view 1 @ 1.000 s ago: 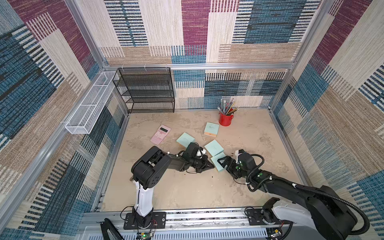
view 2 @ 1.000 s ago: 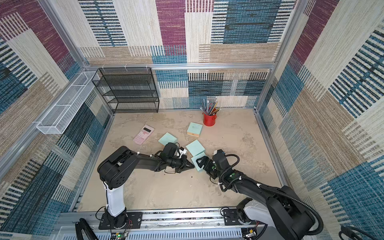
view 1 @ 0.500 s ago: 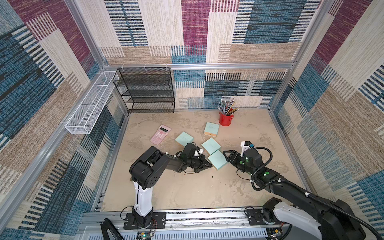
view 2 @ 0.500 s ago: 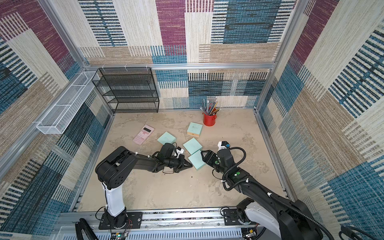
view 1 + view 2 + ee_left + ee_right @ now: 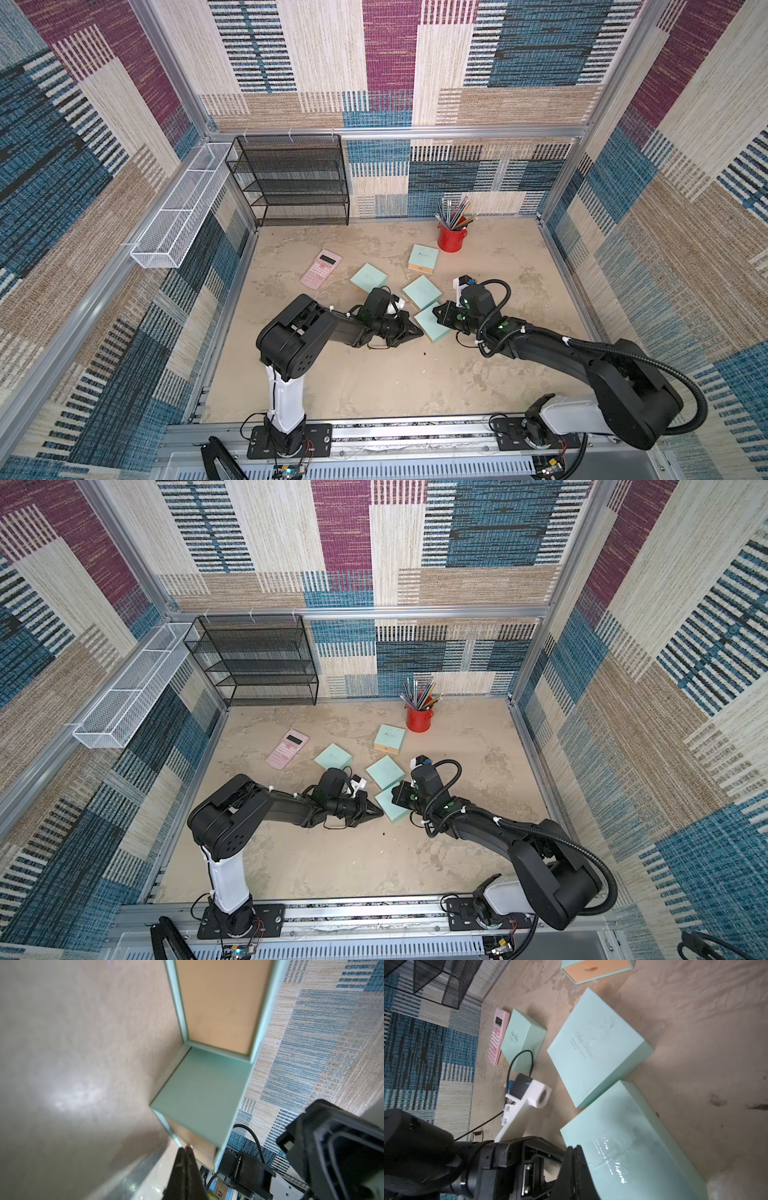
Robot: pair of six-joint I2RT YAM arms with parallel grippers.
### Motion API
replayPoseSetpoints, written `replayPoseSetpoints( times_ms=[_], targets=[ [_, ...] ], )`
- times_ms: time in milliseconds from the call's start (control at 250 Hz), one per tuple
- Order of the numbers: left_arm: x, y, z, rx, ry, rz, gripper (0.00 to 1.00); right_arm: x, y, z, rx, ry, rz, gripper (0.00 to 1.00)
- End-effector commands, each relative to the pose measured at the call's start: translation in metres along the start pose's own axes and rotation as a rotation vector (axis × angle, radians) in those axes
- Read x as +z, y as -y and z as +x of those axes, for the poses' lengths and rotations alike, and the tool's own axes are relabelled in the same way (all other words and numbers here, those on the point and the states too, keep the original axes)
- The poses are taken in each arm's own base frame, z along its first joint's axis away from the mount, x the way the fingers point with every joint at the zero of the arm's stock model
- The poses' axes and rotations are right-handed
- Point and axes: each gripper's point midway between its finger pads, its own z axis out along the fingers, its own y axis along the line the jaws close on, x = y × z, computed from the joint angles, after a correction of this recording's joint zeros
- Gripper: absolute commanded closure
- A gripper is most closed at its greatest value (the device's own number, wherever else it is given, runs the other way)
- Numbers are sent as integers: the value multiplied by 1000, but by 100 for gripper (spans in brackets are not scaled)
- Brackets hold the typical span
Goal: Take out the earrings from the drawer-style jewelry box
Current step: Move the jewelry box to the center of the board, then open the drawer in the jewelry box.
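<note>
The left end effector (image 5: 419, 332), pressed together, pokes at the left end of the near box (image 5: 430, 328), by its tan opening. The right end effector (image 5: 574, 1148) has just gone from spread to pressed together over the box's other end, pinching nothing visible. No earrings show; likely they are still inside.

Four flat mint-green square cardboard boxes (image 5: 368, 277) (image 5: 423, 257) (image 5: 421, 292) (image 5: 430, 329) cluster at centre frame. One pink pocket calculator (image 5: 321, 269) lies left of them; one red round cup of pencils (image 5: 451, 240) stands upper right. One black mesh shelf rack (image 5: 291, 183) and one white wire basket (image 5: 174, 220) sit upper left. Two black robot arms (image 5: 316, 328) (image 5: 540, 345) enter from below.
</note>
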Motion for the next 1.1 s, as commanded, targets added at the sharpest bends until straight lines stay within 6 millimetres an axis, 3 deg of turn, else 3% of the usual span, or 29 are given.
replayPoseSetpoints(
  times_ms=[0, 204, 608, 916, 1096],
  targets=[
    [-1, -7, 1, -32, 6, -27, 100, 5, 3, -1, 12, 10, 4, 96],
    [-1, -10, 2, -37, 3, -36, 100, 13, 24, 11, 56, -12, 63, 100],
    [-9, -23, 9, -52, 13, -96, 100, 16, 48, 16, 125, -4, 146, 100],
    [-17, -39, 18, -81, 14, -131, 100, 15, 50, 12, 137, 4, 147, 100],
    [-25, -44, 25, -89, 16, -135, 100, 15, 40, 8, 118, 0, 112, 100]
  ],
)
